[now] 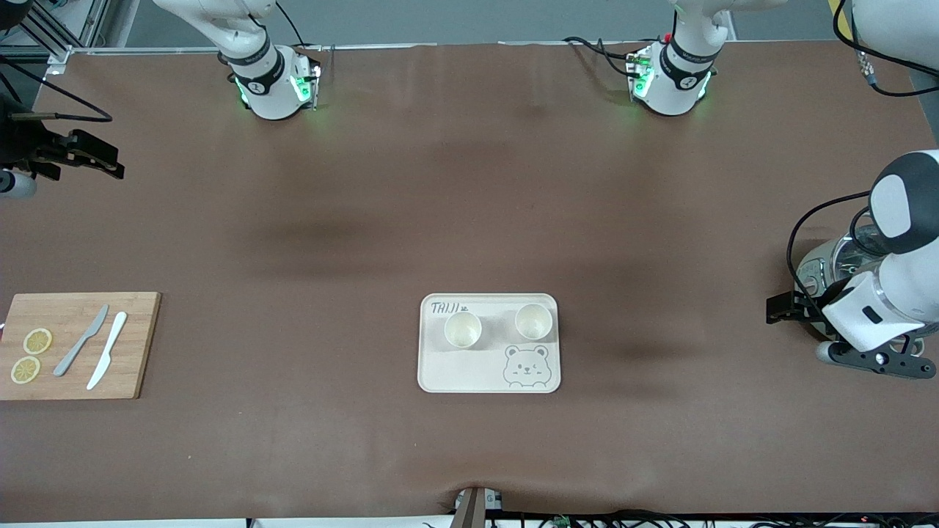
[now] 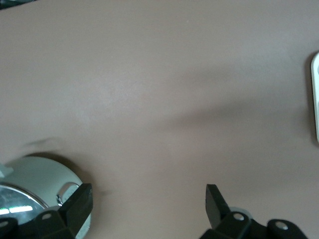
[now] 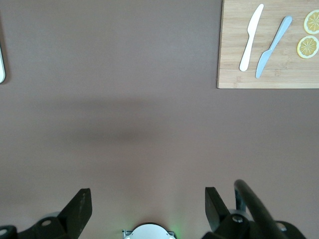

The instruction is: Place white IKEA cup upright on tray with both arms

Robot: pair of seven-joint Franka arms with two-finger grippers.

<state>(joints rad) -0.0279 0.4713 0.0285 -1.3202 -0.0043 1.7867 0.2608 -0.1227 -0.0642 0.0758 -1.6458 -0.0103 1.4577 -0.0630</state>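
Cups (image 1: 463, 329) (image 1: 533, 320) stand upright on the tray (image 1: 469, 374), well apart from both released, empty claws: left gripper (image 2: 149, 206) still moving beside the glass-and-pale-green appliance, right gripper (image 3: 148, 209) waiting over bare table.

Table (image 1: 469, 183): plain brown cover. Tray (image 1: 440, 370): cream, grey "TAIJI" lettering at 11 o'clock, grey bear face at 5 o'clock. 2 cups (image 1: 463, 329) on it: white. Board (image 1: 136, 345): pale wood grain, w/ grey knife (image 1: 81, 341), white knife (image 1: 107, 350), 2 yellow lemon slices (image 1: 37, 341). Arms (image 1: 268, 81): glossy white, black bands, green lights. Fingers (image 2: 79, 201): black.
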